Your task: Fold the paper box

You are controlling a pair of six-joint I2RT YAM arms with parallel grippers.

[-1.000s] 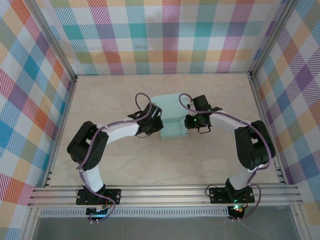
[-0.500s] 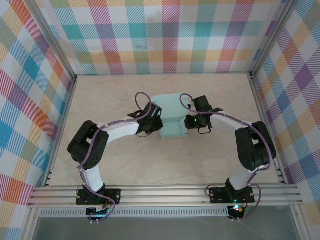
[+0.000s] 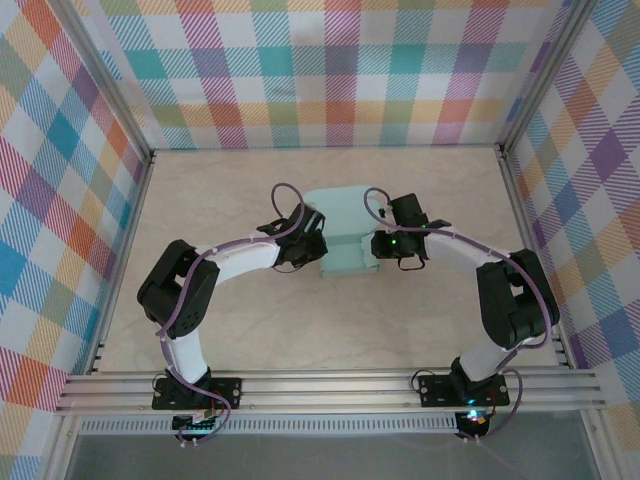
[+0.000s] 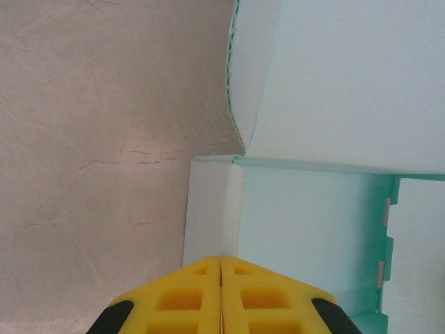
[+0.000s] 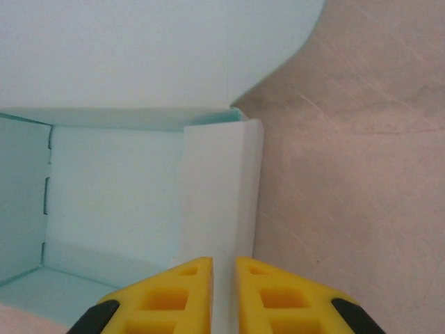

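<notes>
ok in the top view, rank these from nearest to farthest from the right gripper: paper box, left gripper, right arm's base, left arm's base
From the right gripper:
1. paper box: the gripper is at its right wall.
2. left gripper: across the box, on its left wall.
3. right arm's base: near edge, right side.
4. left arm's base: near edge, left side.
</notes>
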